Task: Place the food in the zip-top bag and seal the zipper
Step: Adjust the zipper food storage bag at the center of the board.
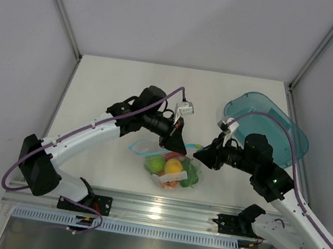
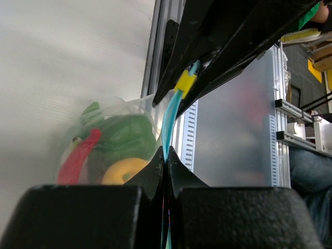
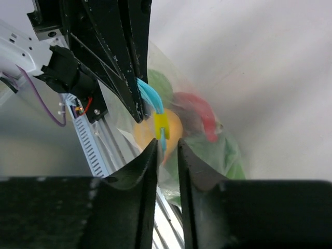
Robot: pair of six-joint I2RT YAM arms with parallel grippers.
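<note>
Centrally, the left gripper [image 2: 165, 161] is clamped on the zip-top bag's [image 1: 170, 168] blue zipper [image 2: 168, 122]; the right gripper [image 3: 167, 148], slightly apart, straddles its yellow slider [image 3: 161, 124]. No writing is readable.

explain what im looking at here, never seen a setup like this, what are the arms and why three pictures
Two robot arms are bolted at a table's near edge. One picture looks down from above; the other two come from cameras on each wrist. A clear zip-top bag already holds the toy food. The left gripper is pinched shut on the bag's blue zipper. The right gripper sits around the zipper by its yellow slider, jaws narrowly apart. A teal tray lies to the right.
</note>
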